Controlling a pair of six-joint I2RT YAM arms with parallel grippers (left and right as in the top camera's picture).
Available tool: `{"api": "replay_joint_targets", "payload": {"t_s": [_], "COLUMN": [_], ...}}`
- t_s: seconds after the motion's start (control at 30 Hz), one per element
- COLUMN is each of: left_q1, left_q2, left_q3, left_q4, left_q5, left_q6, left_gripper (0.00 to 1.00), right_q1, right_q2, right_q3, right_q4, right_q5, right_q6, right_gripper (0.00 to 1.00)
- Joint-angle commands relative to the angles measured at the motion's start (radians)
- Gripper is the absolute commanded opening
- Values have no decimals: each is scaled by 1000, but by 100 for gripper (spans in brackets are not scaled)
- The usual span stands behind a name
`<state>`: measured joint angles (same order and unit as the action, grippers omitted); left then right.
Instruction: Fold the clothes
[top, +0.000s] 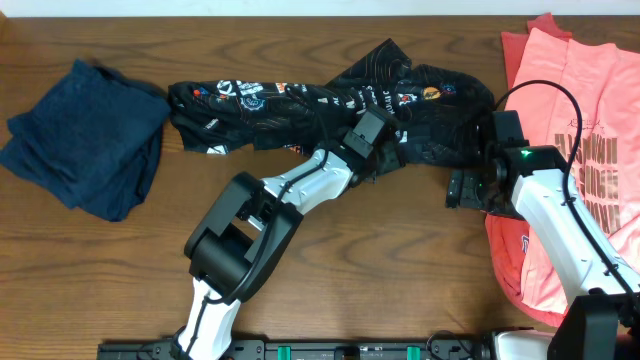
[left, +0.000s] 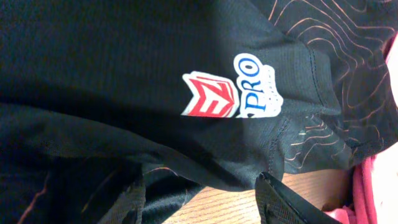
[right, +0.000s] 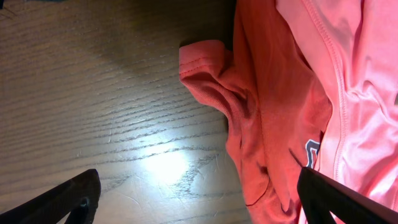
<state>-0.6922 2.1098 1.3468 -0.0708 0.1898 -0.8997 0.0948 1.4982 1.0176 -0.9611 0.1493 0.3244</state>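
The jersey (top: 300, 105) at twelve o'clock lay crumpled, all folding seemingly ahead; right fingers (right: 68, 200) gaped empty; left fingers (left: 283, 202): half open, whether closing untellable.

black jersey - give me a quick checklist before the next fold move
1. black jersey spread flat: not ok, bunched and twisted.
2. left hand gripping the jersey: not yet, its fingers are still apart; cannot tell whether they are closing.
3. right hand open and empty: ok.
4. right hand over the jersey: not ok, it is over bare table beside a coral-pink T-shirt.
5. navy garment apart from the jersey: cannot tell, their edges are very close.
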Motion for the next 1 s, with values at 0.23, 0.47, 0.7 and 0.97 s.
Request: {"api": "replay_joint_targets", "payload": {"t_s": [0.23,0.47,0.7,0.97], "left_q1": [2,25,119,301], "left_q2": [56,49,-103,-418], "left_q3": [-2,-2,-2,-2], "left_q4": [45,95,33,-634], "left_q5": [-122,-100,137,158], "left_q6": [-47,-21,72,150], "left_gripper": [34,6,6,6], "right_q1": [-6,-7,-30,-62], "right_q2": [-17,-17,-17,-17], "right_q3": [7,7,7,7], "right_q4": [-19,-19,16,16], "right_q5": [0,0,0,0], "right_q6": [-34,-34,-22,-27], "right_gripper": [99,99,99,99]}}
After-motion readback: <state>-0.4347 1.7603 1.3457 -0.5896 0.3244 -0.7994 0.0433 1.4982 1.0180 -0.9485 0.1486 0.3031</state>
